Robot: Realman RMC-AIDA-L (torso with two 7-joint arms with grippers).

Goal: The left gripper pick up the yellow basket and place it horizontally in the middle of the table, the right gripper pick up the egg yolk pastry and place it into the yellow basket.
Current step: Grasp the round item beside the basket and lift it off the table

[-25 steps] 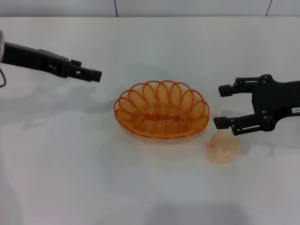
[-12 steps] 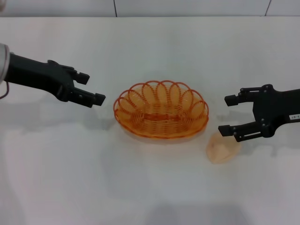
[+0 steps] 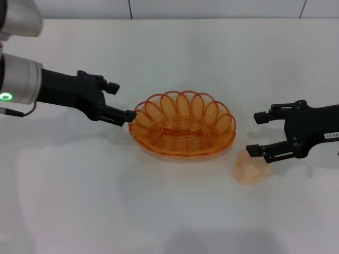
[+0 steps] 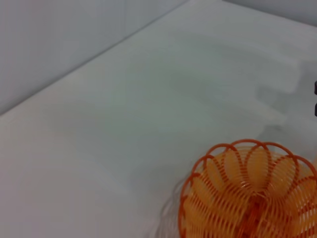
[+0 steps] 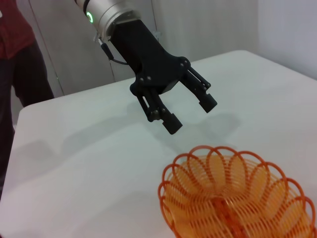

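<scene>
The left gripper (image 3: 122, 99), a black two-fingered claw on a silver-white cylindrical arm with a green light, hangs at the left end of the orange basket (image 3: 182, 125) with its fingers spread wide and nothing between them; in the head view its lower fingertip meets the basket's looped rim, though whether it truly touches cannot be told; the right wrist view shows the same claw (image 5: 190, 113) poised above and just beyond the rim, both fingers clear of the wire. The basket, an oval of orange-amber translucent wire with a scalloped edge of open loops and a ribbed, woven-looking floor, sits upright near the middle of the table (image 3: 169, 211); the left wrist view catches only its curved end (image 4: 252, 193) against bare tabletop. The right gripper (image 3: 257, 134), all black with a small white label on its arm, hovers just right of the basket, fingers parted and holding nothing; the egg yolk pastry (image 3: 252, 167), a smooth pale peach dome, lies on the table just beside the basket's right end and directly under the lower finger, apart from the basket. Plain white surface runs open in front of and behind the basket.
</scene>
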